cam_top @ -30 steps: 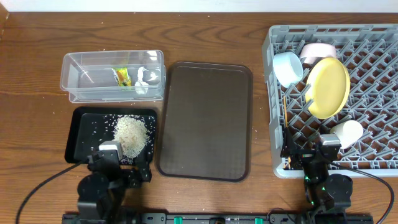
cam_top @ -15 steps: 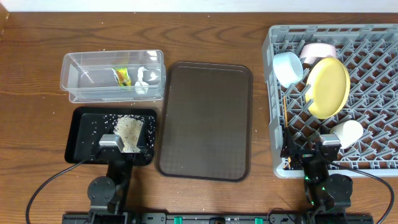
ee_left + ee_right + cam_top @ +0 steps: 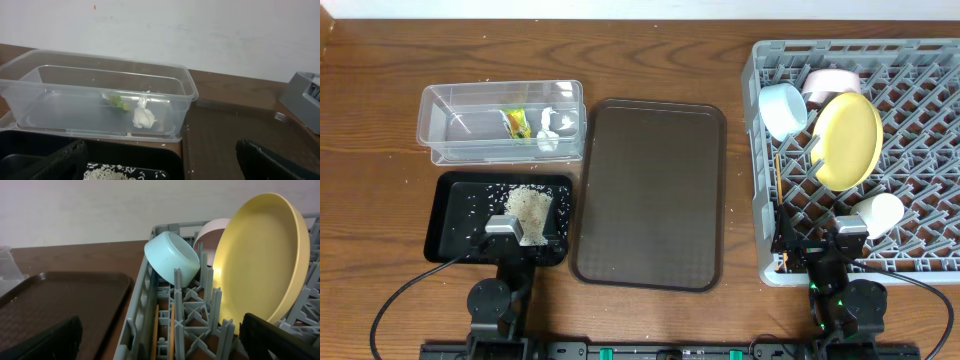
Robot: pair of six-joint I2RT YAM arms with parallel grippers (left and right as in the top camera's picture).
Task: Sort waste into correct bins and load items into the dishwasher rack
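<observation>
The green-yellow wrapper [image 3: 517, 122] and a white scrap [image 3: 144, 117] lie in the clear tub [image 3: 500, 122]. A rice heap [image 3: 528, 203] sits in the black tray [image 3: 455, 215]. My left gripper [image 3: 520, 245] hangs open over the tray's near edge, with nothing between its fingers [image 3: 55, 162]. In the grey rack [image 3: 920, 120] stand the yellow plate [image 3: 848, 140], light blue bowl [image 3: 783, 110], white bowl [image 3: 830, 80] and pale cup [image 3: 878, 213]. Two chopsticks [image 3: 171, 330] lie in a slot at the rack's left side. My right gripper [image 3: 815, 250] is open and empty above the rack's near left corner.
A large dark brown serving tray [image 3: 650, 195] lies between the bins and the rack. Loose grains dot the black tray's floor around the heap. The rack's left wall [image 3: 137, 320] rises just left of my right gripper.
My left gripper has moved away from the table's near edge, out over the black tray, and now covers the near part of the rice heap. The right arm has not moved.
</observation>
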